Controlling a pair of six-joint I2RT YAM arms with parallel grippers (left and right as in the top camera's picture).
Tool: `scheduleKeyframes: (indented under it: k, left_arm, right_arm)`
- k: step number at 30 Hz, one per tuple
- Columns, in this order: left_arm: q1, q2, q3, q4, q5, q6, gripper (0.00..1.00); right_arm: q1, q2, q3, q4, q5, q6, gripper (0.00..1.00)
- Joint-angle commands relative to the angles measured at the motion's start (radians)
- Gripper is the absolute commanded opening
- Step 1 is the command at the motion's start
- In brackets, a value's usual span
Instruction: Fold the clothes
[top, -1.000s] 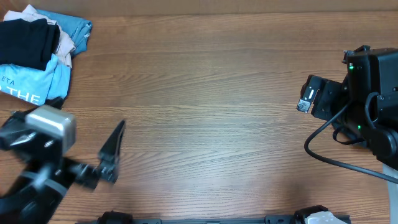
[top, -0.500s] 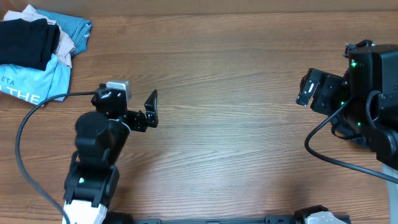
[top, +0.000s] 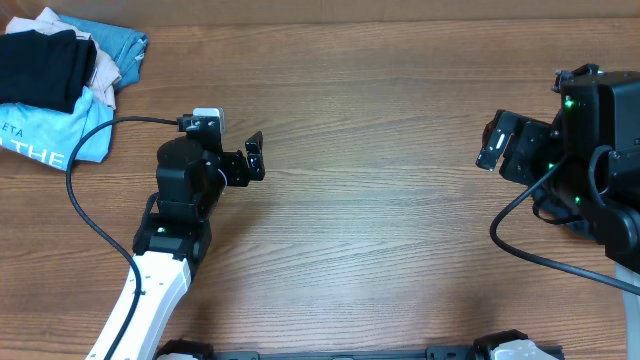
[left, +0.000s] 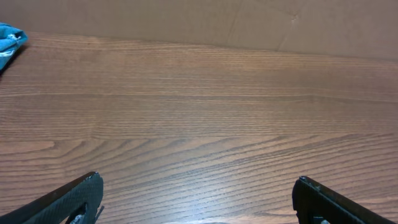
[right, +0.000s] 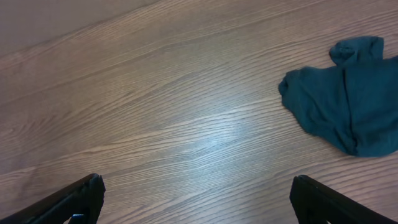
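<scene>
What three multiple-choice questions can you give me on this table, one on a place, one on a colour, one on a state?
1. Where is the pile of clothes in the overhead view?
A) at the top-left corner of the table
B) at the table's centre
C) at the near edge

2. What colour is the lone garment in the right wrist view?
A) yellow
B) dark blue-green
C) white

3. How is the left gripper?
A) shut on cloth
B) open and empty
C) shut and empty

Answers:
1 A, the heap sits in the top-left corner.
2 B, it shows dark blue-green against the brown wood.
3 B, its jaws stand wide apart over bare wood.
</scene>
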Motion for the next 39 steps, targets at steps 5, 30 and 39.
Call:
scheduleKeyframes:
  k: [5, 30, 39]
  left_arm:
    - [-0.006, 0.003, -0.001, -0.051, -0.010, -0.014, 1.00]
    - [-0.006, 0.003, -0.001, -0.128, -0.104, 0.008, 1.00]
    - [-0.006, 0.003, -0.001, -0.128, -0.104, 0.008, 1.00]
  right_arm:
    - [0.003, -0.005, 0.002, 0.006, 0.008, 0.003, 1.00]
    - [-0.011, -0.035, -0.009, 0.025, 0.034, -0.001, 1.00]
    - [-0.165, -0.553, -1.125, 1.022, 0.003, -0.008, 1.00]
